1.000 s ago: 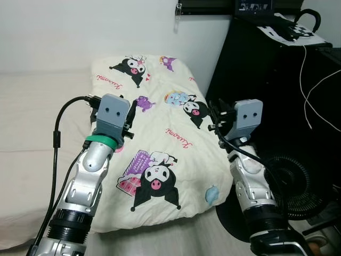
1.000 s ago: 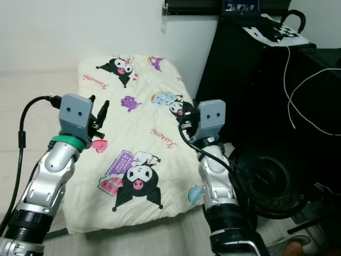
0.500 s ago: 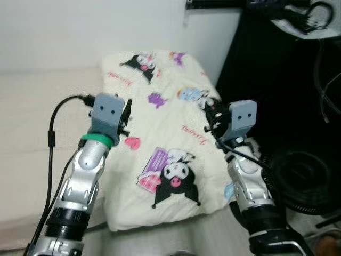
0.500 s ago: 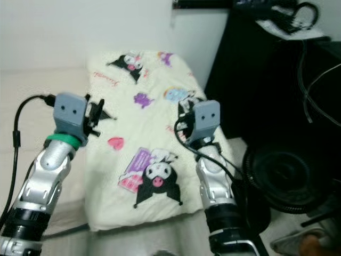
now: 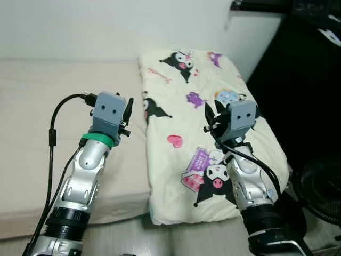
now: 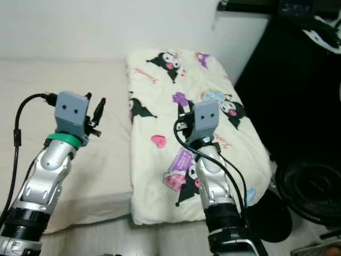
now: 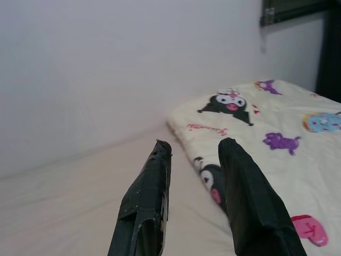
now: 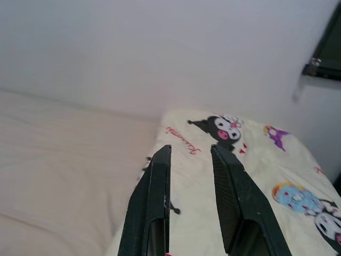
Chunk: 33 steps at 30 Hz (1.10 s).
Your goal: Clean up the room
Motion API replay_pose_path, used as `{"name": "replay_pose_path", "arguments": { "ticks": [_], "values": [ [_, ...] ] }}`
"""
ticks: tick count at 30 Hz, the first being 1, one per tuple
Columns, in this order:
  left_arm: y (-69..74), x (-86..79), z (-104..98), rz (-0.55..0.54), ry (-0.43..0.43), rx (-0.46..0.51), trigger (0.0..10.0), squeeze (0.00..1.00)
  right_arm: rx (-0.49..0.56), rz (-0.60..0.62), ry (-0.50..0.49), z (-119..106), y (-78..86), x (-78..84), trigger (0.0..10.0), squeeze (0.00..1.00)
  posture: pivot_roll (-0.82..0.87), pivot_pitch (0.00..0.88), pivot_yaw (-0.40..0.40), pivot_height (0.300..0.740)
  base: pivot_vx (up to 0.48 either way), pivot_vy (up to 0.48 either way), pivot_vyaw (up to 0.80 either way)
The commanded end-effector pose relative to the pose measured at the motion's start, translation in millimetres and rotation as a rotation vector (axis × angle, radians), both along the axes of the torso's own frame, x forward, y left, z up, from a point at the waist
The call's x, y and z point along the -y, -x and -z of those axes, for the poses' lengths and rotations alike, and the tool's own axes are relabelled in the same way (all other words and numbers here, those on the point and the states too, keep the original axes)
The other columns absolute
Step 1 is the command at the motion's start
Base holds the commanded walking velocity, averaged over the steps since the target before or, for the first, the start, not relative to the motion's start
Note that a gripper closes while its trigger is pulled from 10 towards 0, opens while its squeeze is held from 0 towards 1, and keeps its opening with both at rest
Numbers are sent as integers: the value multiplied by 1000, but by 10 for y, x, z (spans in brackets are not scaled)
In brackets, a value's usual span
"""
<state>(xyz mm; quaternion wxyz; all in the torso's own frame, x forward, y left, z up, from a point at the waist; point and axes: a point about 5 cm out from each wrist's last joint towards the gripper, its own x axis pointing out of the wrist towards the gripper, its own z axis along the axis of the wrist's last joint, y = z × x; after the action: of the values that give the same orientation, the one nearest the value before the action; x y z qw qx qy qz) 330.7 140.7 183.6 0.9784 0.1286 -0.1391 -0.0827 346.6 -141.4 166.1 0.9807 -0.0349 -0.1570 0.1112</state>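
White wall [image 5: 80, 26] runs along the far side of the room. Below it lies a bed [image 5: 32, 133] with a plain cream sheet, and it fills the left and middle of the scene.

On the right part of the bed rests a folded blanket [image 5: 250, 133]. It is pale yellow with cartoon pictures on it: little black characters with pink faces, a pink heart, a purple shape and a blue one. It reaches from near the far wall down to the near edge of the bed, where its near corner hangs over a bit. Its left edge lies on the cream sheet.

To the right of the bed stands a tall black piece of furniture [image 5: 309, 80]. Near the floor on the right sits a round black fan [image 6: 314, 189].

The left gripper [image 5: 128, 111] is held up in the air over the cream sheet, just left of the blanket's edge. Its two black fingers [image 7: 146, 205] are a little apart and hold nothing. A black cable [image 5: 56, 128] loops from the grey box on its wrist down along the silver arm, and a green ring goes round that wrist.

The right gripper [image 5: 214, 118] is held up over the middle of the blanket. Its two black fingers [image 8: 152, 205] are also a little apart, with nothing between them. They point toward the far end of the blanket and the wall.

Neither gripper touches the blanket or the sheet.
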Motion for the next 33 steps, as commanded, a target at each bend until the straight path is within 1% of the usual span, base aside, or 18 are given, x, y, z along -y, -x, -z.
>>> {"name": "replay_pose_path", "arguments": {
  "ticks": [1,4,20,26,33],
  "values": [
    [20,67,33,25,-12,-3,10000,0,-12,28,-6,37,6,82,10000,0,64,5,-10,740,0,-480,0],
    [20,68,31,27,-10,-3,10000,0,-11,28,-7,37,5,84,10000,0,64,5,-10,740,0,-383,0],
    [13,67,46,33,7,-17,10000,0,-10,36,-1,40,6,89,10000,0,63,7,-8,740,0,0,0],
    [16,72,56,39,14,-21,10000,0,-9,41,10,46,3,76,10000,0,62,9,-7,740,0,0,773],
    [34,77,173,49,16,-68,10000,0,-26,14,3,93,16,9,10000,0,61,12,-5,740,0,0,785]
  ]
}}
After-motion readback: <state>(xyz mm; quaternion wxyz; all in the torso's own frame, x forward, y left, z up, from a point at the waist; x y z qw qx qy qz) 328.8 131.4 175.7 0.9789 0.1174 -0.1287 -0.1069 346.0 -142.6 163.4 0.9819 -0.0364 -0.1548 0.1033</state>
